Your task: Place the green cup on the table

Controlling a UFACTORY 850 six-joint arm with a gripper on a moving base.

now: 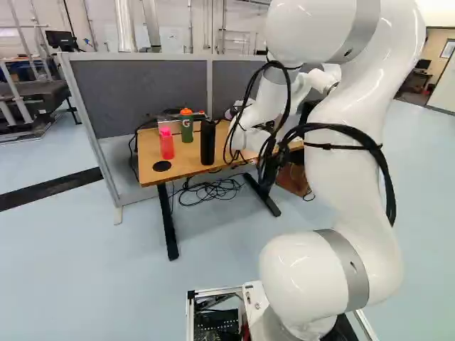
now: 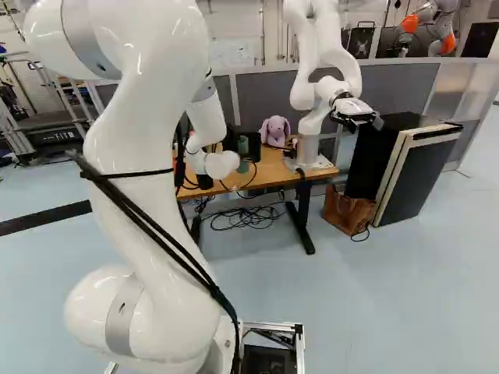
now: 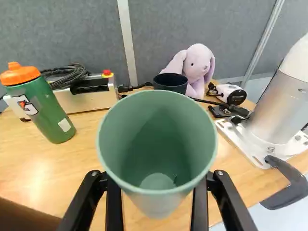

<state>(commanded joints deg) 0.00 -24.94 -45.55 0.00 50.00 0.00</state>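
Claw (image 3: 157,202) clamped on green cup (image 3: 159,185) | step: placing, over table (image 3: 84,159) | next, likely: lower it upright, seat base, then release

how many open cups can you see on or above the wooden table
2: a pale green, tapered cup gripped in the black two-fingered hand, and a black round cup beside the lilac plush rabbit. Others may be hidden behind the green one.

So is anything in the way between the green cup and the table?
Nothing that I can see. The pincer holds the green cup over the table; the black cup and purple bunny are farther ahead. The green cup hides the spot right behind it.
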